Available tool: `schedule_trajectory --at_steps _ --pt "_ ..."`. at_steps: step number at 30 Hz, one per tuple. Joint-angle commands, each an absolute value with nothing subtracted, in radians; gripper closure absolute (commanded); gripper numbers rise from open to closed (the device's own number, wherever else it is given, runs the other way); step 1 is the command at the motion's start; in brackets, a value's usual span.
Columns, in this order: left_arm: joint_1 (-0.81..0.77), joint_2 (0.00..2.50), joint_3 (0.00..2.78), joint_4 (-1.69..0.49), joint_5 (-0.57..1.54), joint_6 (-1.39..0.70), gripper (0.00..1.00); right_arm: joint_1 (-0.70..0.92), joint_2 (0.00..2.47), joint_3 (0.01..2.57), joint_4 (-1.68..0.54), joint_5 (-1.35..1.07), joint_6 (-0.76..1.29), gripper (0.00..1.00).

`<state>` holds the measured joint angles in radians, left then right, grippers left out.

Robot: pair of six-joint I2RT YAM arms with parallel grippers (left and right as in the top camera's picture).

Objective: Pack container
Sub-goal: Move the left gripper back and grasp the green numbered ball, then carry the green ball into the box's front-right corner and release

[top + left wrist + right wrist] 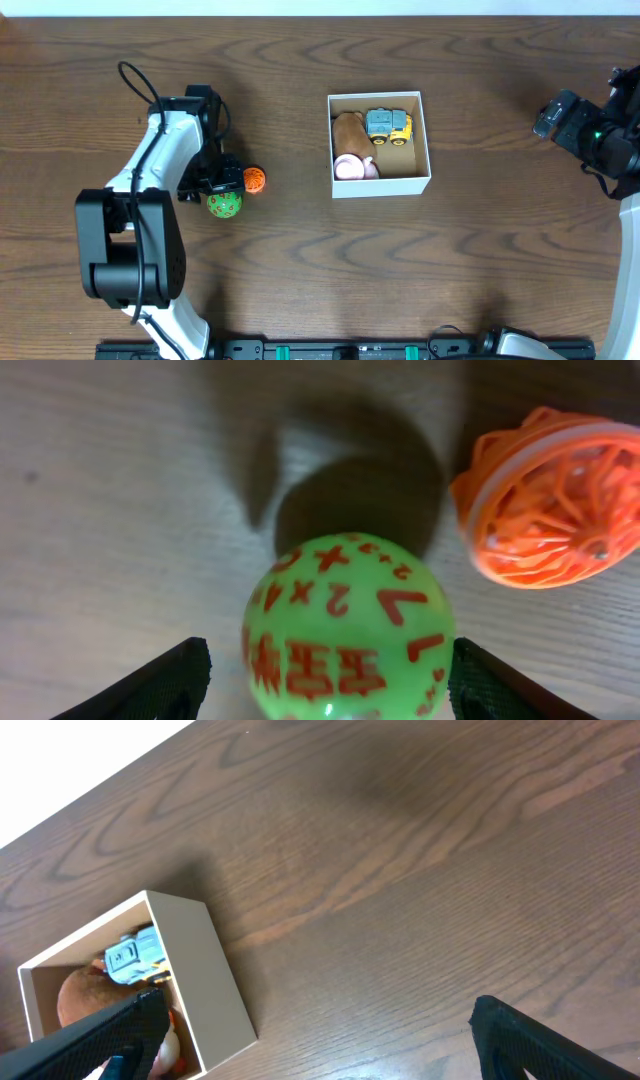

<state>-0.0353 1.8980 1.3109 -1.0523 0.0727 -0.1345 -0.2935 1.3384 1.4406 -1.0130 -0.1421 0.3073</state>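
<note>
My left gripper is low over the table with its jaws spread wide, gripping nothing. Between my two dark fingers sits a green ball covered in red marks. There is a clear gap between it and the finger on one side, while the other finger is very close to it; whether they touch I cannot tell. Just beyond the green ball and a little to my right lies an orange ball with a ribbed, woven-looking surface, close to the green one.

Further to my right, near the middle of the table and well apart from both balls, stands the container, a square white box with a tan inside. In it lie a yellow and grey toy truck, a brown toy and a pink toy.

My right gripper hangs at the far right side, well away from the box, its jaws wide apart and empty.
</note>
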Motion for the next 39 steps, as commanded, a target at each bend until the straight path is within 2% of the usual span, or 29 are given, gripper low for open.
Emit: schedule_trajectory --at_steps 1,4,8,11,16,23,31,35,39 --pt "-0.030 1.933 1.273 -1.049 0.088 -0.083 0.25 -0.298 1.343 1.443 -1.014 -0.146 0.321 0.01" --pt "-0.030 1.937 1.258 -1.044 0.088 -0.084 0.32 -0.298 1.343 1.443 -1.014 -0.146 0.321 0.01" --pt "-0.030 1.937 1.257 -1.045 0.099 -0.087 0.49 -0.298 1.343 1.443 -1.014 -0.146 0.321 0.01" --pt "-0.030 1.927 1.261 -1.052 0.135 -0.089 0.53 -0.298 1.343 1.443 -1.014 -0.146 0.321 0.01" --pt "-0.032 1.872 1.351 -1.145 0.162 -0.130 0.53 -0.298 1.343 1.443 -1.014 -0.146 0.321 0.01" --pt "-0.106 1.710 1.594 -1.202 0.334 -0.100 0.53 -0.298 1.343 1.443 -1.014 -0.146 0.321 0.01" --pt "-0.390 1.621 1.646 -0.910 0.347 -0.155 0.53 -0.298 1.343 1.443 -1.014 -0.146 0.321 0.01" --pt "-0.553 1.721 1.646 -0.751 0.346 -0.181 0.52 -0.298 1.343 1.443 -1.014 -0.146 0.321 0.01" --pt "-0.640 1.853 1.646 -0.670 0.344 -0.176 0.51 -0.298 1.343 1.443 -1.014 -0.146 0.321 0.01"
